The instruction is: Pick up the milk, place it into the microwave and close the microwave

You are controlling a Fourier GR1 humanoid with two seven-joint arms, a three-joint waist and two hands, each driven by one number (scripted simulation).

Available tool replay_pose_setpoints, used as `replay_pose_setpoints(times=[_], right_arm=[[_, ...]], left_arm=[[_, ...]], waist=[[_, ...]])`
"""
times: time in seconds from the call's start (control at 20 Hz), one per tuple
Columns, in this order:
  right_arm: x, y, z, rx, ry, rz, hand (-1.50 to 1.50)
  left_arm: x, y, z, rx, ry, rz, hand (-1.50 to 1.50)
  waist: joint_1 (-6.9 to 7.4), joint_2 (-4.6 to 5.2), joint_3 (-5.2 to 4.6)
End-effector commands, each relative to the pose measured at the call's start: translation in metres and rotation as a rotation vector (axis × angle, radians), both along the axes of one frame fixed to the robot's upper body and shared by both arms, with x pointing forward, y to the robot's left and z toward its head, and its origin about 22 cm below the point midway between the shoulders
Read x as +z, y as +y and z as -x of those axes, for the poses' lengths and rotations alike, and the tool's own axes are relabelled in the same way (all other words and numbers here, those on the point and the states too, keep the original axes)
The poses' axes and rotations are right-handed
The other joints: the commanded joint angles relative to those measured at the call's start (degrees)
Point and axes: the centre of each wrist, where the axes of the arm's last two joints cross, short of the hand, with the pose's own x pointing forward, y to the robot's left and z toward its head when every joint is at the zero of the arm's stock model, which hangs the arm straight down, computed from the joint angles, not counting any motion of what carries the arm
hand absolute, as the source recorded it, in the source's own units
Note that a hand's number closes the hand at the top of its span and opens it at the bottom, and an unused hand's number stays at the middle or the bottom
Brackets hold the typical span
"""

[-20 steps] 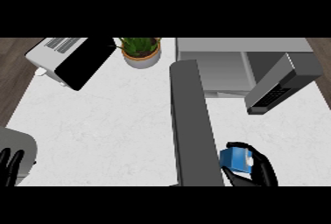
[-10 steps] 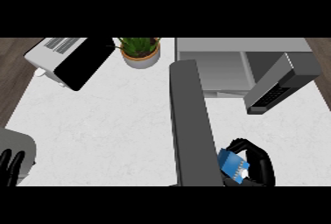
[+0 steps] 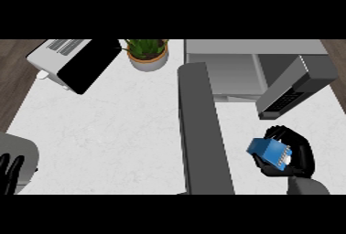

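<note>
My right hand (image 3: 292, 157) is curling its fingers round the blue milk (image 3: 269, 151) at the lower right of the frame, the carton tilting above the white bench (image 3: 108, 132). Just above it, the microwave (image 3: 233, 68) is standing open, its door (image 3: 202, 132) reaching down the middle. My left hand (image 3: 10, 171) is resting open at the lower left edge.

The milk (image 3: 269, 151) was a bright blue carton with a white end, sat in the black right hand (image 3: 295, 157). The microwave (image 3: 260, 73) was light grey inside, its door (image 3: 202, 132) dark grey. Counter (image 3: 108, 132) was white with faint marbling. Green plant (image 3: 146, 47) in a tan pot, plus a white-and-black toaster oven (image 3: 74, 61).
</note>
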Motion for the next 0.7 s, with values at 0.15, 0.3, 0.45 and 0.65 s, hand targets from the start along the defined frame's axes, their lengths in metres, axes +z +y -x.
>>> replay_pose_setpoints(times=[0.15, 0.3, 0.45, 0.65], right_arm=[[0.035, 0.005, -0.009, 0.103, -0.039, -0.042, 1.50], [0.039, 0.027, -0.020, 0.064, -0.052, 0.051, 1.50], [0.064, 0.045, -0.035, 0.049, -0.055, 0.072, 1.50], [0.075, 0.075, -0.052, 0.023, -0.019, 0.140, 1.50]], left_arm=[[-0.002, 0.001, 0.013, -0.001, 0.019, 0.011, -1.50], [-0.017, 0.019, 0.000, 0.002, 0.013, 0.010, -1.50], [-0.020, -0.012, 0.002, 0.001, 0.035, 0.018, -1.50], [-0.002, 0.016, -0.003, 0.010, 0.026, 0.028, -1.50]], waist=[[-0.26, -0.18, -0.05], [-0.20, -0.07, -0.04], [-0.13, -0.10, -0.05], [-0.09, -0.04, -0.04]])
